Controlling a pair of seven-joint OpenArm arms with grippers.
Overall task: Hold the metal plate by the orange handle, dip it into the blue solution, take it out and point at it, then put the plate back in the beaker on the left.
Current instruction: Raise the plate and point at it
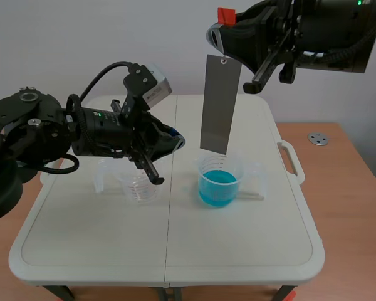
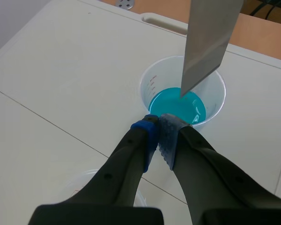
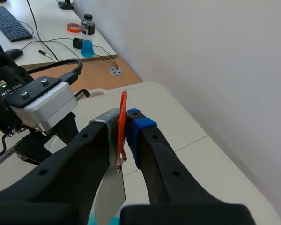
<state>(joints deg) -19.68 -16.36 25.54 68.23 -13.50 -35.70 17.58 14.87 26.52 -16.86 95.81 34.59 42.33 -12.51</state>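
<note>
A grey metal plate (image 1: 220, 103) hangs upright from an orange handle (image 1: 225, 14), its lower edge just above the beaker of blue solution (image 1: 219, 182). My right gripper (image 1: 222, 28), raised high, is shut on the orange handle (image 3: 122, 131). My left gripper (image 1: 174, 139) is shut on nothing, its tips (image 2: 158, 126) close to the rim of the blue beaker (image 2: 182, 101) and pointing toward the plate (image 2: 210, 42). An empty clear beaker (image 1: 138, 185) stands to the left, under my left arm.
The white folding table (image 1: 81, 244) has a handle (image 1: 288, 160) at its right edge. A round metal fitting (image 1: 318, 139) lies on the wooden surface beyond it. In the right wrist view a bottle with blue liquid (image 3: 87, 29) and a keyboard (image 3: 9, 23) sit on a far desk.
</note>
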